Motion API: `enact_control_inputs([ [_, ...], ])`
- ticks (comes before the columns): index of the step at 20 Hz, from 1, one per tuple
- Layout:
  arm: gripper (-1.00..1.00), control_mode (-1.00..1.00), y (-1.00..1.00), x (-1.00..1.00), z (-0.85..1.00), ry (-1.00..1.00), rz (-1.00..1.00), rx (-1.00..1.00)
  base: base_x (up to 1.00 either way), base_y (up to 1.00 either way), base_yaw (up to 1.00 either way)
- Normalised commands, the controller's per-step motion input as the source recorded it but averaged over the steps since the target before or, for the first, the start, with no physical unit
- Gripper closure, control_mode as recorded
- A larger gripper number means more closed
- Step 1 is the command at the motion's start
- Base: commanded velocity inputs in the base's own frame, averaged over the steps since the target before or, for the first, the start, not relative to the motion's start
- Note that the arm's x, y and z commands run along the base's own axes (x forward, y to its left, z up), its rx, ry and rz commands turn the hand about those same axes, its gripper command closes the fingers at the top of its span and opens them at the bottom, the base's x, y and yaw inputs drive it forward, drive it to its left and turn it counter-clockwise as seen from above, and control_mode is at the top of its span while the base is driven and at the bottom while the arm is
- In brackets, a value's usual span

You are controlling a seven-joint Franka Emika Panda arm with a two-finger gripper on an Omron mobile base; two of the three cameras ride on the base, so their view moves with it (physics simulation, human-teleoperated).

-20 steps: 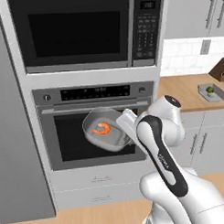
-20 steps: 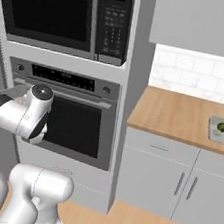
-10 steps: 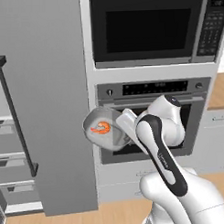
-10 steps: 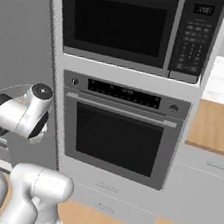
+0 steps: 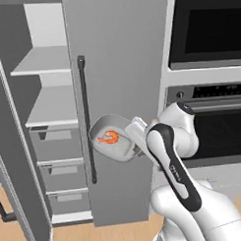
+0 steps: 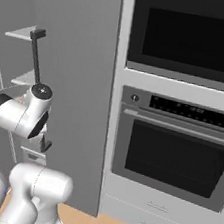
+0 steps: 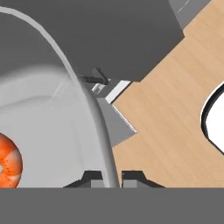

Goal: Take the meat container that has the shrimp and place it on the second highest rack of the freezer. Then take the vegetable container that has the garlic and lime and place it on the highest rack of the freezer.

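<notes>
Views have swung left since the earlier frame as the base drives: the counter is gone from sight, the oven [image 5: 211, 134] sits at the right, and the open freezer [image 5: 115, 68] now stands ahead. Tub and arm keep their pose relative to the base.

Item: tub [image 5: 112, 138]. Shallow grey container, rounded corners, thick raised rim, smooth moulded finish, plastic by its look. Held in the air in front of the closed fridge door, beside its bar handle [image 5: 86, 118], tilted with the open face toward the left base camera.

Contents: shrimp [image 5: 109, 138], small, orange-red, curled, lying loose on the tub floor.

Grip: gripper [image 7: 112, 177] clamped narrow on the rim, one finger inside the wall, one outside, at the tub's near edge.

Handling, judged: light and stiff; the rim is the natural hold and the wall should not flex. An edge pinch leaves the far side overhanging, so it may pivot. The smooth floor offers little friction; a steeper tilt could let the shrimp slide out.

Destination: pale flat shelves inside the freezer, upper rack [image 5: 41, 60] and second rack [image 5: 50, 107], above grey drawers [image 5: 57, 144]. Both racks lie up and to the left of the tub.
</notes>
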Motion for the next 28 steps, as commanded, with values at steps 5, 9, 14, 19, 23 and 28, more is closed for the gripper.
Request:
enact_control_inputs([
  [5,1.0,1.0,0.0,0.0,0.0,0.0,0.0,0.0,0.19,0.78,-0.02],
  [9,1.0,1.0,0.0,0.0,0.0,0.0,0.0,0.0,0.52,0.6,-0.05],
  [14,1.0,1.0,0.0,0.0,0.0,0.0,0.0,0.0,0.46,0.31,-0.06],
  [19,1.0,1.0,0.0,0.0,0.0,0.0,0.0,0.0,0.46,0.14,-0.07],
  [23,1.0,1.0,0.0,0.0,0.0,0.0,0.0,0.0,0.29,0.27,-0.06],
  [28,1.0,1.0,0.0,0.0,0.0,0.0,0.0,0.0,0.25,0.68,-0.09],
])
